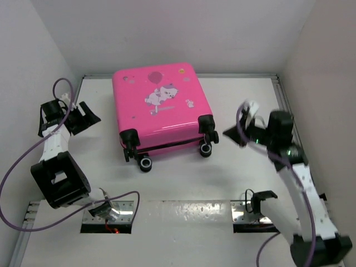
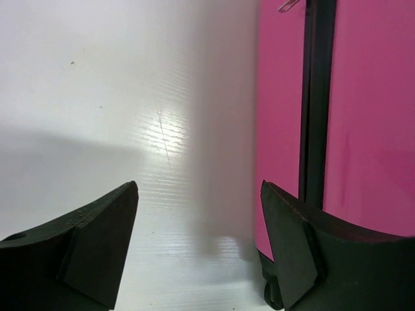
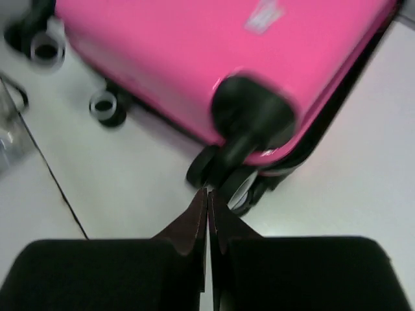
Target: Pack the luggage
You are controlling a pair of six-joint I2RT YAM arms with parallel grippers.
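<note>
White walls boxed in a pale desk point(image 1: 183, 186), and the luggage point(image 1: 158, 105) lay shut and flat in the upper centre of the overhead frame, its wheels point(image 1: 146, 163) turned toward the bottom of the frame. From here you risked shoving the case rather than working on it. The shell looked slick and hard, so a glancing push at its lower right corner could have slid or spun it off line. You probably could not have told whether the zip was run fully home, because the right wrist view was blurred. Your left tool point(image 1: 83, 118) stood wide at the frame's left, holding nothing, with one finger point(image 2: 305, 253) near the case's side. Your right tool point(image 1: 229, 133) was pinched shut on nothing, its tip just beside the corner wheel point(image 3: 202, 170).
</note>
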